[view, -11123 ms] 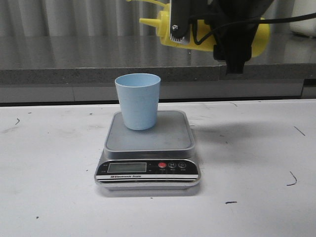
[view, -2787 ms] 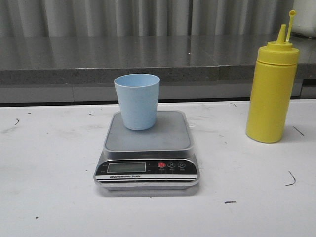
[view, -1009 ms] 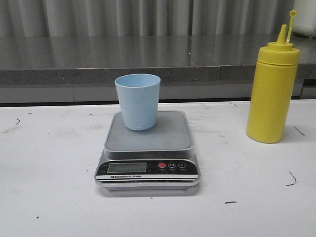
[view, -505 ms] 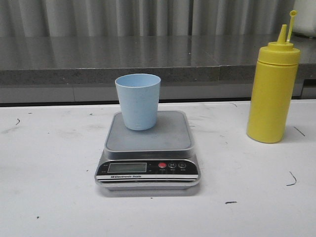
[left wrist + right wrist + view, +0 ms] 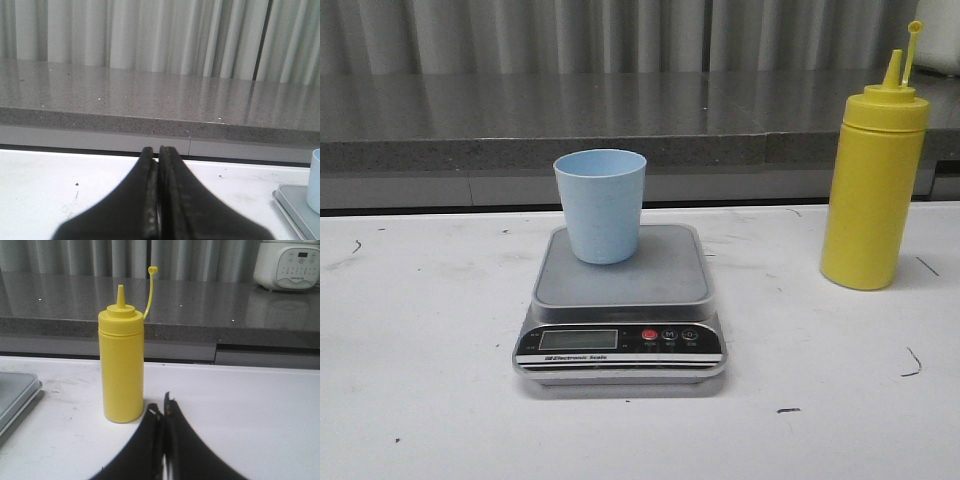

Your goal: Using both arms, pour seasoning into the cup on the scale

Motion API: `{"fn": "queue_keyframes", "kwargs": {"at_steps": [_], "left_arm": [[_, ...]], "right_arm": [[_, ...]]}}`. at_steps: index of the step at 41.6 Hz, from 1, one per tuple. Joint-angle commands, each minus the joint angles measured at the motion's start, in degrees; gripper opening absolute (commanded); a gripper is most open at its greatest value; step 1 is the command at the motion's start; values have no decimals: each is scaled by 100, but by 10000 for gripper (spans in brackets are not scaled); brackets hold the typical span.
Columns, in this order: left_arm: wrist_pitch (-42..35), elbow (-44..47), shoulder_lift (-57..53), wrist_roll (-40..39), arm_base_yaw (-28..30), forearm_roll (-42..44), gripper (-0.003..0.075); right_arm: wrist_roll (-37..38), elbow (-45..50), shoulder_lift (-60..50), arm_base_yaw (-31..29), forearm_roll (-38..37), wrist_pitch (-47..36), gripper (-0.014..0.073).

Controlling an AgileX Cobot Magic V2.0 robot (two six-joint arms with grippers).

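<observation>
Standing upright beside the scale [image 5: 620,300] — the seasoning [image 5: 873,180]; both arms' jaws closed, empty.

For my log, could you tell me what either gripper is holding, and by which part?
Nothing: the left gripper and right gripper are both shut on nothing; the seasoning stands free.

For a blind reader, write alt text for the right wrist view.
A tall yellow plastic squeeze bottle stands upright on the white table, cap off its conical nozzle and sticking up on its tether. The shut black right gripper sits just in front of it, empty.
</observation>
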Motion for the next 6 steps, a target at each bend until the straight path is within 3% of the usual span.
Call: {"fn": "queue_keyframes", "kwargs": {"at_steps": [1, 6], "left_arm": [[-412, 143, -82, -54, -2, -20, -20], [-412, 143, -82, -54, -2, -20, -20]], "right_arm": [[-45, -40, -96, -4, -61, -491, -67], [-45, -40, -91, -4, -61, -491, -67]]}}
